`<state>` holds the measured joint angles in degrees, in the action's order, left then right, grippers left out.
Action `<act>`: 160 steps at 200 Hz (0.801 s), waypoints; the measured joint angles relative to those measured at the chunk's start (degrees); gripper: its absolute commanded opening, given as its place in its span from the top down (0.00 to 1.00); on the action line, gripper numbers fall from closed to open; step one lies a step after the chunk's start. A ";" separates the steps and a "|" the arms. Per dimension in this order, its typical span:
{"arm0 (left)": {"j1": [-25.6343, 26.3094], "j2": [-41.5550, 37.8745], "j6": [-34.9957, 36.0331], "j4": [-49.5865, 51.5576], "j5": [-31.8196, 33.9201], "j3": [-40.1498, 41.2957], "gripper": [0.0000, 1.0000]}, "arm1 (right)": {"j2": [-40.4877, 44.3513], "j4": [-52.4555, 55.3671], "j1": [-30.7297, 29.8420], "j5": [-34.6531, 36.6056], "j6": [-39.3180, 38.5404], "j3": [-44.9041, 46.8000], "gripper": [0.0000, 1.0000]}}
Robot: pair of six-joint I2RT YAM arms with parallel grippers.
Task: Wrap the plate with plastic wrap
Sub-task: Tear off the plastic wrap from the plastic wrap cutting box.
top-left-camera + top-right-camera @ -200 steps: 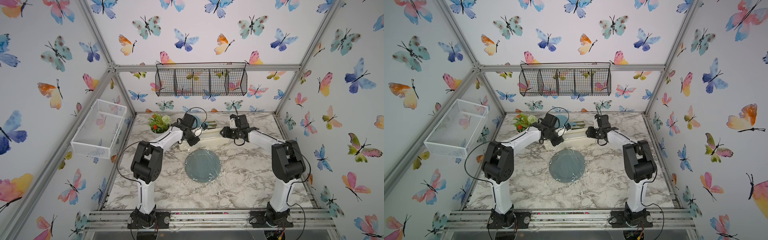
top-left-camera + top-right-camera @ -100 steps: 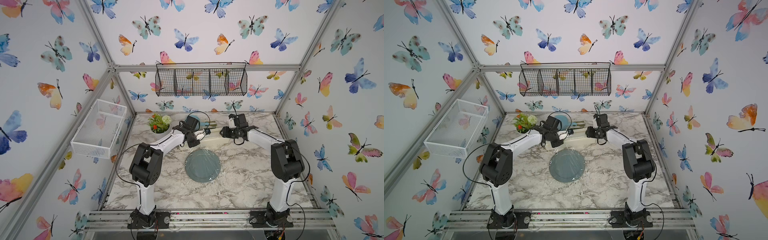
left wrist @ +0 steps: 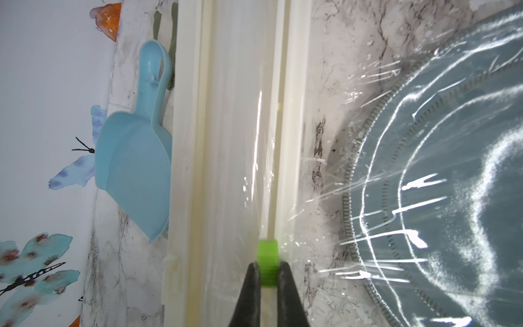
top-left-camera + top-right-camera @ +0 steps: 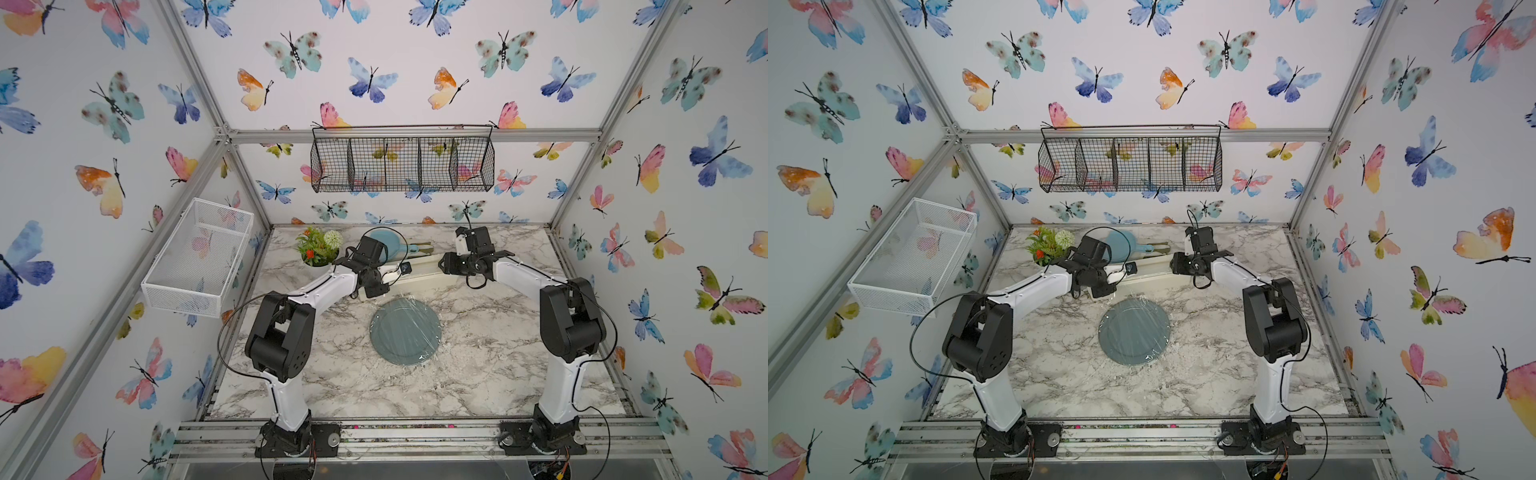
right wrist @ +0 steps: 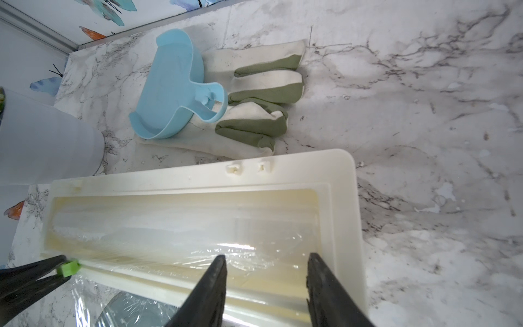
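Green slider (image 3: 267, 252) pinched in left pincer (image 3: 268, 265), right pincer (image 5: 267, 256) spread over cream box (image 5: 339, 181), wrap (image 3: 368, 170) covering plate (image 3: 452, 127)

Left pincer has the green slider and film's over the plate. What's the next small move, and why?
Probably draw the left pincer with the green slider along the box away from the right pincer: the plastic wrap already spans the plate yet looks uncut.

A: What lay by the light-blue scoop (image 5: 172, 85)?
B: Its handle rested on cream-and-olive gloves (image 5: 266, 93), on a marble table (image 4: 332, 374). A potted plant (image 4: 318, 247) stood near it.
A: And above the scoop?
B: A black wire basket (image 4: 401, 164) hung on the wall. A white mesh basket (image 4: 199, 257) hung well apart from it.
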<state>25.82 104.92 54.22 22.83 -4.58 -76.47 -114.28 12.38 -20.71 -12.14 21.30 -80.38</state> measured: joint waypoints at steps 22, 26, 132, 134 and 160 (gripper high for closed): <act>-0.44 -0.70 0.46 -1.44 -0.90 1.38 1.00 | 0.00 0.04 -0.02 0.02 0.00 -0.04 0.51; -0.48 -0.85 0.66 -1.68 -1.05 1.62 1.00 | 0.00 0.02 -0.02 0.00 0.00 -0.07 0.51; -5.55 -8.79 2.45 -4.07 -1.33 11.61 1.00 | -0.66 -0.22 -0.22 -0.09 -1.53 -0.63 0.51; -5.66 -8.90 2.45 -4.04 -1.33 11.72 1.00 | -0.66 -0.22 -0.22 -0.09 -1.55 -0.63 0.51; -6.84 -10.23 2.71 -4.39 -1.44 13.31 1.00 | -0.66 -0.24 -0.22 -0.11 -1.99 -0.59 0.50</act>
<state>18.98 94.70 56.93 18.44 -6.02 -63.16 -114.93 12.14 -20.93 -12.25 19.31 -80.97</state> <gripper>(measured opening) 0.088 0.493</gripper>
